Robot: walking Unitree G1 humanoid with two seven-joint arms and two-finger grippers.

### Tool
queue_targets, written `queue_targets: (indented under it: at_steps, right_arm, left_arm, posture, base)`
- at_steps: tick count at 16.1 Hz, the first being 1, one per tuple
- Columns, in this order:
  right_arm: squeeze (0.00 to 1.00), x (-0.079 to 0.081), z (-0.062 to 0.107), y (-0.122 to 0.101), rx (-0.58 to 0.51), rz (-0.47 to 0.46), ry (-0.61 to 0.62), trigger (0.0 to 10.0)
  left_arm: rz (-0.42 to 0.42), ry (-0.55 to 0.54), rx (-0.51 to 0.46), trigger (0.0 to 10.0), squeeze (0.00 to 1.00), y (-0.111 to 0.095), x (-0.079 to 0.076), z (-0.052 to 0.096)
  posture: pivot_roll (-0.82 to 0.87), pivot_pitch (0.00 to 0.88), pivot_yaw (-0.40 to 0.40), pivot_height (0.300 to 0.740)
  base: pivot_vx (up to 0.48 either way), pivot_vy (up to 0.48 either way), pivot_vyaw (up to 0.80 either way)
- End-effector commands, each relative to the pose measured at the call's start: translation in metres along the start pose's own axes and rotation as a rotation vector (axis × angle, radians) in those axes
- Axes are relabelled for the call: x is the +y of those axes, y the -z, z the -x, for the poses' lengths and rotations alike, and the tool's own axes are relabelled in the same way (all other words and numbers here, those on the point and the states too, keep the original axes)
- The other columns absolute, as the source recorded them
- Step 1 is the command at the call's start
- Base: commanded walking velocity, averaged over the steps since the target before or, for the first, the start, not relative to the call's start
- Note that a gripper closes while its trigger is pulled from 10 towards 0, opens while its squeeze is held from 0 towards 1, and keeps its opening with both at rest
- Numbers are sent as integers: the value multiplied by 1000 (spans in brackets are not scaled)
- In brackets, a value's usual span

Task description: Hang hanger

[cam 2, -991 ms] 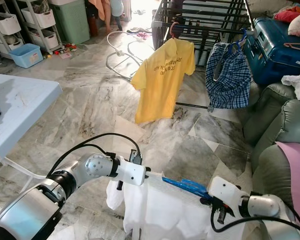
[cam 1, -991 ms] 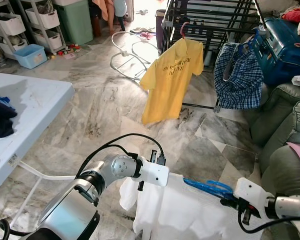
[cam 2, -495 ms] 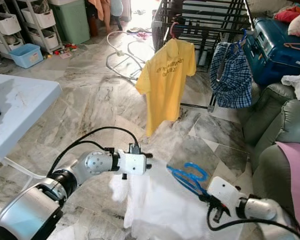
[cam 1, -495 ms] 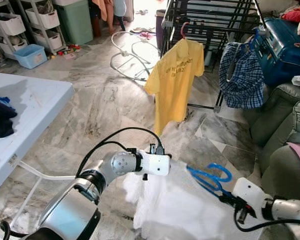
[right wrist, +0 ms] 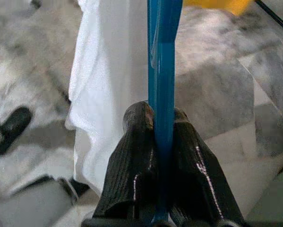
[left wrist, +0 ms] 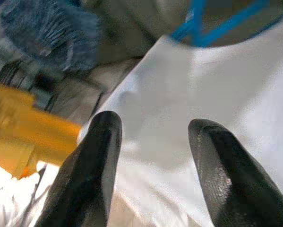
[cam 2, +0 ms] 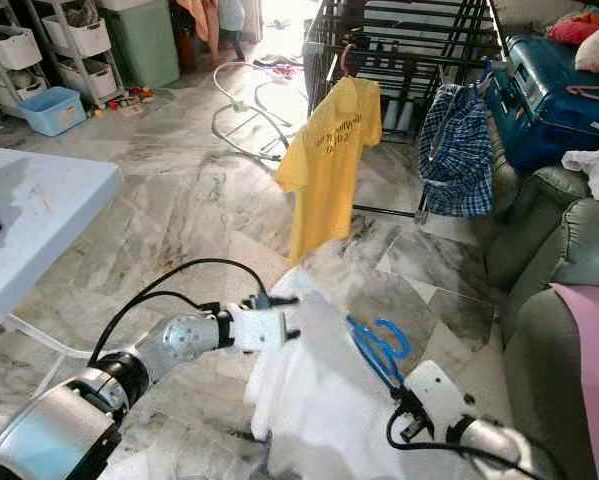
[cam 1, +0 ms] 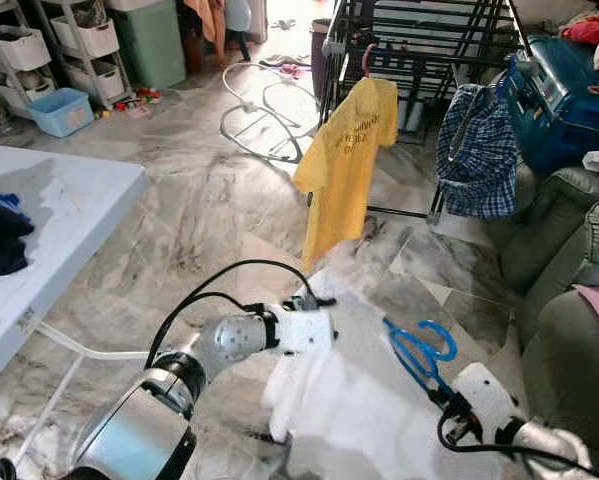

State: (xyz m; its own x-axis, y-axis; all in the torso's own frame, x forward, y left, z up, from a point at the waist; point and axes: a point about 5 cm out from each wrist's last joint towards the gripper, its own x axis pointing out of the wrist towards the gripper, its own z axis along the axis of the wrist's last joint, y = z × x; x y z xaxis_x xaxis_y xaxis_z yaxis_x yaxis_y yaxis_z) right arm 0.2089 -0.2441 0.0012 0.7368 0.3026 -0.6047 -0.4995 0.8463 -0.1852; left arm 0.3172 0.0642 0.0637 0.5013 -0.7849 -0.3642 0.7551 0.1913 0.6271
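A blue plastic hanger (cam 1: pixel 420 349) carries a white garment (cam 1: pixel 351 412) low in front of me. My right gripper (right wrist: pixel 155 114) is shut on the hanger's blue bar, with the hook pointing up and away. My left gripper (left wrist: pixel 153 127) is open at the garment's upper edge, white cloth lying between and behind its black fingers (left wrist: pixel 101 156). In the left eye view the left gripper (cam 1: pixel 317 301) sits left of the hanger. The black drying rack (cam 1: pixel 419 40) stands ahead, with a yellow shirt (cam 1: pixel 342 152) and a blue checked shirt (cam 1: pixel 479 150) hanging on it.
A white table (cam 1: pixel 69 210) with dark clothes stands at my left. A green sofa (cam 1: pixel 564 260) and a blue suitcase (cam 1: pixel 554 90) are at the right. White tubing (cam 1: pixel 259 110) lies on the marble floor ahead, storage shelves (cam 1: pixel 39 50) at far left.
The hanger has tipped more upright and come closer to the middle. My left gripper pushed forward along the garment's top. The yellow shirt has turned a little.
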Motion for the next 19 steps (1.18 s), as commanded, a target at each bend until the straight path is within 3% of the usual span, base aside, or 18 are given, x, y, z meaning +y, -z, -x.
queue_targets:
  at_steps: [1,2,5,6,7,9,12,15,16,17,18,19]
  right_arm:
    - [0,-9,2,-8,-51,-57,88,0]
    - [0,-6,1,-10,-94,-133,168,0]
    - [0,-3,0,-12,-126,-232,255,0]
    - [0,-1,-3,-12,-137,-317,315,0]
    - [0,0,-5,-12,-139,-351,347,0]
    - [0,-4,-12,-17,-153,-456,418,0]
    - [0,-7,-21,-23,-169,-543,461,0]
    - [0,4,-32,-16,-159,-610,477,0]
    - [0,11,-36,-15,-149,-614,458,0]
    - [0,15,-39,-14,-139,-618,448,0]
    - [0,20,-43,-16,-140,-617,445,0]
    - [0,22,-45,-17,-146,-627,441,0]
  left_arm:
    - [97,-89,47,10000,1000,7,4,1]
    - [293,-235,138,10000,1000,22,6,6]
    - [529,-400,201,10000,1000,36,7,13]
    - [670,-502,254,10000,1000,45,4,17]
    - [753,-541,277,10000,1000,49,0,17]
    - [858,-592,328,10000,1000,55,-13,18]
    - [917,-623,380,10000,1000,63,-29,23]
    - [1000,-657,491,10000,1000,79,-53,37]
    - [991,-650,511,10000,875,81,-58,40]
    - [990,-649,525,10000,157,83,-62,41]
    - [991,-644,551,10000,0,85,-66,43]
    - [996,-644,572,10000,0,86,-68,44]
  posture:
    - [-29,26,-25,740]
    - [-32,22,-26,740]
    - [-27,12,-30,740]
    - [-21,6,-35,740]
    - [-14,0,-45,740]
    - [9,0,-71,740]
    - [45,0,-113,740]
    - [90,0,-151,740]
    - [101,0,-157,740]
    - [113,0,-167,740]
    - [120,0,-171,740]
    - [134,0,-179,740]
  base:
    - [0,0,0]
    - [0,0,0]
    - [0,0,0]
    - [0,0,0]
    - [0,0,0]
    - [0,0,0]
    - [0,0,0]
    - [0,0,0]
    - [0,0,0]
    - [0,0,0]
    - [0,0,0]
    - [0,0,0]
